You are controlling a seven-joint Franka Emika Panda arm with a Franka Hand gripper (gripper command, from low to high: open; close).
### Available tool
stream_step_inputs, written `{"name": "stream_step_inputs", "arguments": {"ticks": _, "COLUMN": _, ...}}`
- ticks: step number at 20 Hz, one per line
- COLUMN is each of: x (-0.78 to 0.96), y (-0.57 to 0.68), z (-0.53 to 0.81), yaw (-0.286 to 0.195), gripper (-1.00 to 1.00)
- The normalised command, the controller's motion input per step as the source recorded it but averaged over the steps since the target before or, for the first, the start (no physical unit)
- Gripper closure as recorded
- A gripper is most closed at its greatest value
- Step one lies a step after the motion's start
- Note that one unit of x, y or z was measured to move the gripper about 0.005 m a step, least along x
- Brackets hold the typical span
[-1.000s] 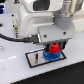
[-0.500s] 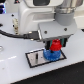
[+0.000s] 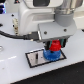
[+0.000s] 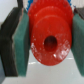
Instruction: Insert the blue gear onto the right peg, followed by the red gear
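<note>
Now I am on the second part of the job. My pincer (image 3: 55, 46) is closed tight on the red gear (image 3: 55, 46), one green pad (image 4: 21, 42) pressing each side of it. The blue gear (image 3: 51, 54) sits low on the base plate (image 3: 36, 58), right under the red gear, so I think it is already on the right peg. I cannot see the peg; the gears and the pincer hide it. The plate lies on the white counter (image 3: 15, 72).

From the wrist view, the red gear's round hole (image 4: 50, 43) looks dark. I cannot tell if the peg is in it yet.

Next, I think I must keep the hole lined up over the blue gear, push straight down, then let go. If it tilts, it could jam.

I see no words or labels anywhere.
</note>
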Motion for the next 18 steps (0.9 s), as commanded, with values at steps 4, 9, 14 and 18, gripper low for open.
{"name": "stream_step_inputs", "arguments": {"ticks": 4, "x": 0.17, "y": -0.09, "z": -0.14, "yaw": 0.0, "gripper": 1.0}}
{"name": "stream_step_inputs", "arguments": {"ticks": 9, "x": 0.2, "y": -0.08, "z": -0.15, "yaw": 0.0, "gripper": 1.0}}
{"name": "stream_step_inputs", "arguments": {"ticks": 14, "x": -0.1, "y": -0.01, "z": 0.05, "yaw": 0.0, "gripper": 1.0}}
{"name": "stream_step_inputs", "arguments": {"ticks": 18, "x": -0.08, "y": -0.02, "z": 0.14, "yaw": 0.0, "gripper": 1.0}}
